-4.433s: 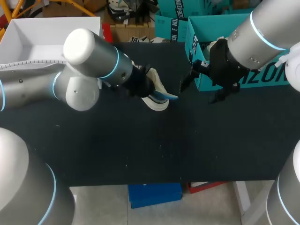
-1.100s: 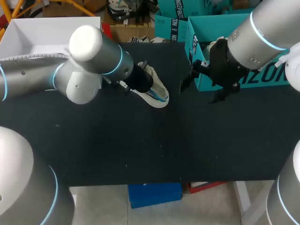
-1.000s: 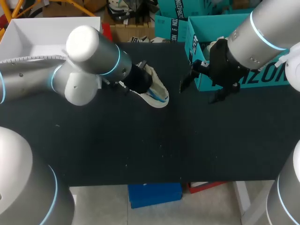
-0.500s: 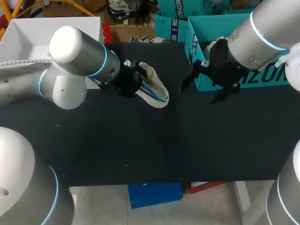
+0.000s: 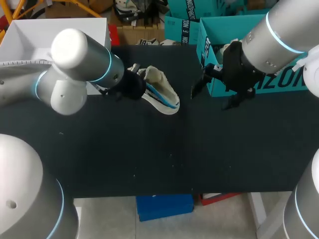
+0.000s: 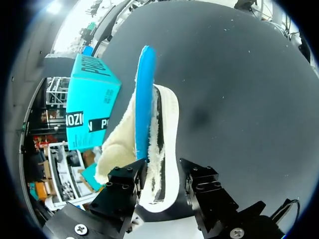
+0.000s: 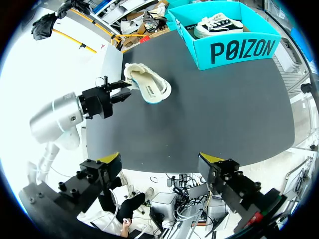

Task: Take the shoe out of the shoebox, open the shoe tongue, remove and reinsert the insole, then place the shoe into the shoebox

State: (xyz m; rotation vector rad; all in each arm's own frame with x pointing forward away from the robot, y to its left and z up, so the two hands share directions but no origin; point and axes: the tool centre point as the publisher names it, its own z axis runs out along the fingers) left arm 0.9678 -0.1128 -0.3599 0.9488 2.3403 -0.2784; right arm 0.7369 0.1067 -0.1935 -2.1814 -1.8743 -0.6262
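Presently noted on worktop [image 5: 149, 149]: shoe [image 5: 164, 97] with blue insole [image 6: 144, 99] protruding; left hand [image 6: 162, 174] released, straddling its heel; right hand [image 7: 160, 159] released, near shoebox [image 7: 234, 50].

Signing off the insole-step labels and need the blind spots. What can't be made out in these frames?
Head view: left pincer mostly hidden under its own arm; shoebox inside partly covered by the right arm.
Left wrist view: near end of the shoe covered by the pincer body.
Right wrist view: shoe too small to show how the insole sits.
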